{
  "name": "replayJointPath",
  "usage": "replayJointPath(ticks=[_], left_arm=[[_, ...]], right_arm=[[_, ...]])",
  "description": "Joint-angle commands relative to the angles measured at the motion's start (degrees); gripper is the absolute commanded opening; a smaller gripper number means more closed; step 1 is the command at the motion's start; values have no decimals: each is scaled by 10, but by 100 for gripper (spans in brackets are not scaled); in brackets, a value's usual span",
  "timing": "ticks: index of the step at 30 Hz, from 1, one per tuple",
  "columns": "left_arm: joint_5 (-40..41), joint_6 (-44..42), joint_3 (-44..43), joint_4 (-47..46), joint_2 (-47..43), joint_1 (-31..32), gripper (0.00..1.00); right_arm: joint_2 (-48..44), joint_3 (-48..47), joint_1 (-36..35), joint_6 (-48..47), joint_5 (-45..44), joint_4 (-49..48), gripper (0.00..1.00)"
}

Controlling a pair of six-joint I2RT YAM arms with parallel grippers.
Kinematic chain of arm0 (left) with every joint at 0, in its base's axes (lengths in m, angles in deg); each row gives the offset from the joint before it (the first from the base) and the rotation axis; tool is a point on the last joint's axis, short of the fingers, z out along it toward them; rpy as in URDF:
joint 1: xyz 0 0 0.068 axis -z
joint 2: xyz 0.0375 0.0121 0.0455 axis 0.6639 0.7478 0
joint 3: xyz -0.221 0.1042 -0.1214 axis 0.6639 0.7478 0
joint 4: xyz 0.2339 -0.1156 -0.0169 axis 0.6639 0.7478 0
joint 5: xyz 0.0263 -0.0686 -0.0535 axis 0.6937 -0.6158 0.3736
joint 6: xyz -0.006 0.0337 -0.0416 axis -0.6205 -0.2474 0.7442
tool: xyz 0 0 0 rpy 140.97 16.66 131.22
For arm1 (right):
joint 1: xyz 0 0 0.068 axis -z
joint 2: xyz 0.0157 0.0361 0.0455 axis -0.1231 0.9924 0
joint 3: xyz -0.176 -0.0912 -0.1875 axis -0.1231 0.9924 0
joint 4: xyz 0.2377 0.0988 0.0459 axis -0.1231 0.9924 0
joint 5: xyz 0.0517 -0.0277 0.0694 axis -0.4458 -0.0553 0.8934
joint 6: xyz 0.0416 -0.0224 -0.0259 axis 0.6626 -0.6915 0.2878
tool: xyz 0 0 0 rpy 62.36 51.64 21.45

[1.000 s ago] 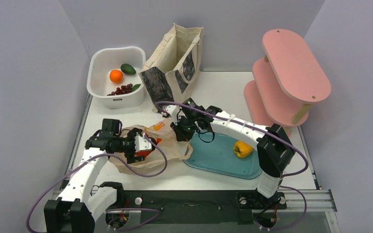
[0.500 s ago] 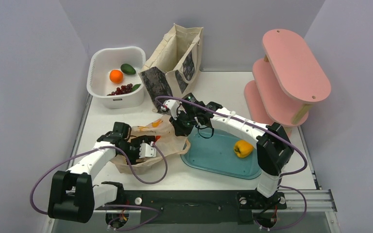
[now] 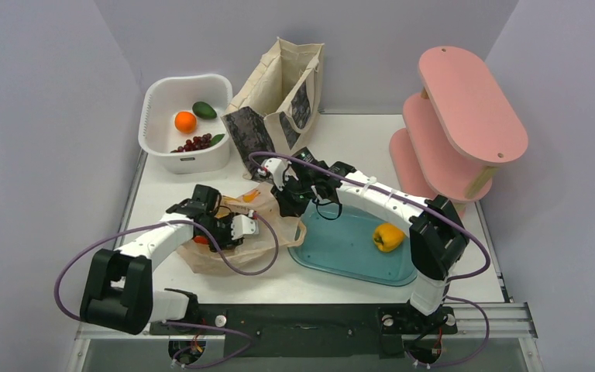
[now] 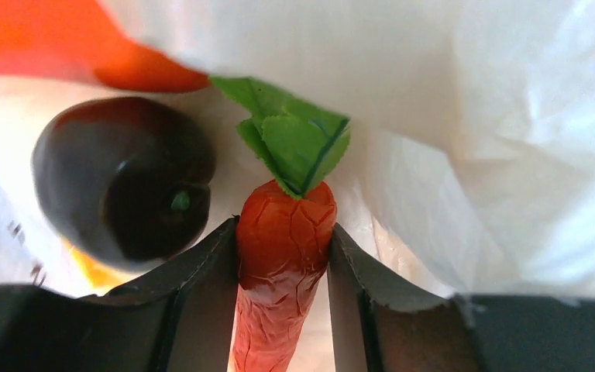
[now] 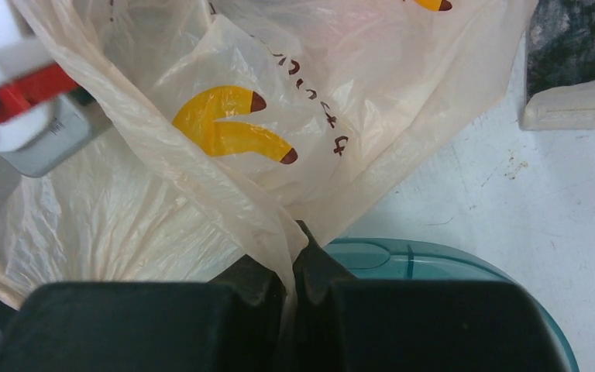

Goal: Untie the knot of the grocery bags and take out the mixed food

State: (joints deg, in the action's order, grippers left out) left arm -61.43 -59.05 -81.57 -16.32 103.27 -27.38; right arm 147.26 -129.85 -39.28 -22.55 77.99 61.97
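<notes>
Left gripper point(image 4: 283, 260) clamps glossy orange carrot point(image 4: 288, 213) inside crinkly peach bag point(image 5: 341, 70) — dark round fruit just beside. Right gripper point(image 5: 292, 260) pinches thin bag film by teal tray point(image 5: 441, 260).

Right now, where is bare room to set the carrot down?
Free: the teal tray's bare middle, between plastic bag and yellow pepper; the table strip between tote and pink shelf. Crowded: the bag, pinched by the right gripper, left gripper gripping a carrot inside.
</notes>
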Motion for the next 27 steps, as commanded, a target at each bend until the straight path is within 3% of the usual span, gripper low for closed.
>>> replayJointPath(ticks=[1, 5, 10, 18, 21, 24, 27], left_arm=[[5, 102, -35, 0, -76, -17, 0], [-22, 144, -36, 7, -166, -44, 0], [-120, 117, -53, 79, -282, -80, 0], [-250, 34, -184, 303, -254, -76, 0], [-288, 82, -221, 292, -255, -72, 0], [-309, 208, -259, 187, -265, -50, 0], [-328, 259, -273, 91, -278, -7, 0]], right_arm=[[-1, -11, 8, -9, 7, -18, 0], [-7, -5, 14, -2, 3, -31, 0], [-9, 1, 20, 4, 2, -39, 0], [10, -20, 23, 32, 8, -52, 0], [20, -31, 27, 45, 12, -55, 0], [29, -38, 28, 55, 17, -59, 0], [40, -48, 28, 64, 27, -59, 0]])
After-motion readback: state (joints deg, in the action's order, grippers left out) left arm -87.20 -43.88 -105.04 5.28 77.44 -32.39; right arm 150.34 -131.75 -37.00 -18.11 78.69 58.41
